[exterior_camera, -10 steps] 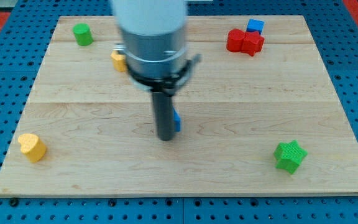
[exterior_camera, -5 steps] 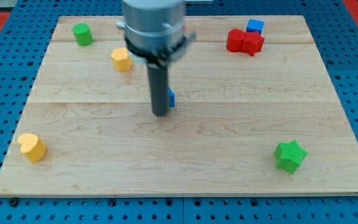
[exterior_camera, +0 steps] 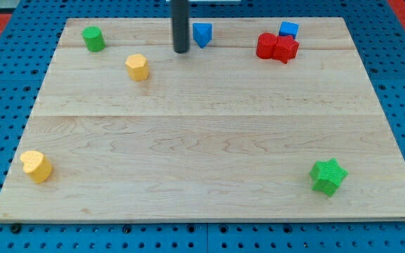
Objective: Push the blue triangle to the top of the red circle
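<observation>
The blue triangle [exterior_camera: 202,34] lies near the board's top edge, a little left of centre-right. My tip [exterior_camera: 181,50] stands just to its left and slightly below, close beside it. The red circle [exterior_camera: 266,46] sits further to the view's right, touching another red block [exterior_camera: 286,49], with a blue cube [exterior_camera: 288,29] just above them. The triangle is well apart from the red circle, about at its height or slightly higher.
A green cylinder [exterior_camera: 93,39] is at top left, a yellow block [exterior_camera: 138,67] below it to the right, a yellow heart [exterior_camera: 36,166] at bottom left, and a green star [exterior_camera: 328,176] at bottom right. The wooden board [exterior_camera: 202,140] sits on a blue pegboard.
My tip has moved from mid-board up to the top edge, and the blue triangle has gone with it, from the centre to near the top.
</observation>
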You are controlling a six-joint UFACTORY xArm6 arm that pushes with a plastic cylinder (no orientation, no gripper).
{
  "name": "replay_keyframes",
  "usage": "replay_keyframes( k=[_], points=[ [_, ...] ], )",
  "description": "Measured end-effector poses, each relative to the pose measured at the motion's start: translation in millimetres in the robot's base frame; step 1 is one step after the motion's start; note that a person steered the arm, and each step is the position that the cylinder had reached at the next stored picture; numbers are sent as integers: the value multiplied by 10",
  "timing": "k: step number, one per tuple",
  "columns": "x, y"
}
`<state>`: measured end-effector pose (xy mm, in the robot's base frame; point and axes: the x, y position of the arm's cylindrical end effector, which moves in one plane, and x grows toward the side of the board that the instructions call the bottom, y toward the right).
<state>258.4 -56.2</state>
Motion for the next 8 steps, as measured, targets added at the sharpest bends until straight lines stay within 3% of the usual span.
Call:
replay_keyframes(
  k=[2,3,6,8],
  points=[
    [-195,1280],
    [-195,1308],
    [-194,395],
    [-194,282]
  ],
)
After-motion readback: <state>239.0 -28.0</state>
